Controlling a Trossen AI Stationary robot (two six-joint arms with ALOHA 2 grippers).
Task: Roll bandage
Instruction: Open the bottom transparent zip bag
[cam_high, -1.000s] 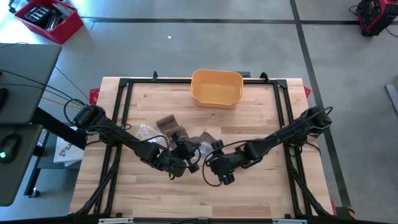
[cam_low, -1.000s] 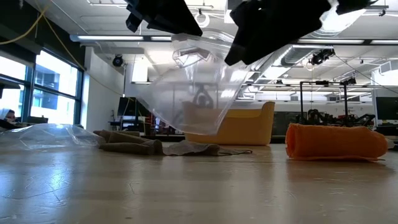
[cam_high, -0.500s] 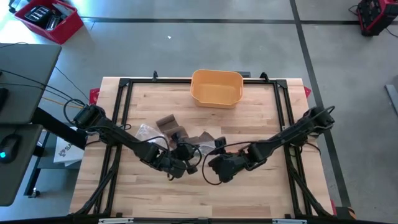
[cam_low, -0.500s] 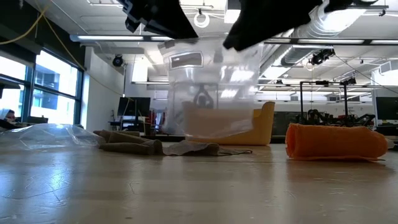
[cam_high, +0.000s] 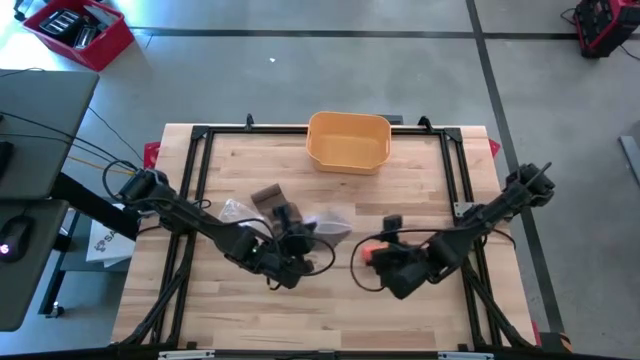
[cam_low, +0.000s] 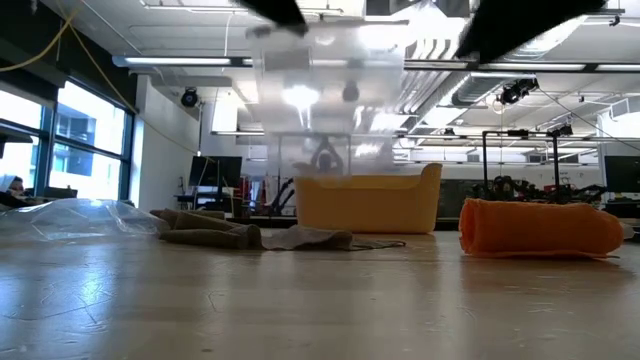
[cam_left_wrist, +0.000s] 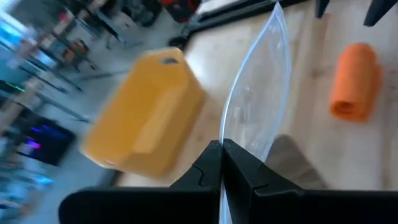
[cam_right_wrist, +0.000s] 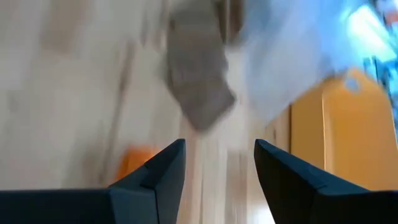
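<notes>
Orange rolled bandage (cam_high: 371, 252) on the table just beside open right jaws; left jaws clamped on clear bag (cam_left_wrist: 258, 106).

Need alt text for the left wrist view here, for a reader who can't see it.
The left gripper, shut, pinches the edge of a clear plastic bag held above the wooden table. A yellow bin sits beyond, and an orange bandage roll lies to one side.

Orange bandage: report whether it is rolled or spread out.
Rolled. The orange bandage lies on the table as a compact cylinder, beside the right gripper, whose fingers are open and hold nothing.
</notes>
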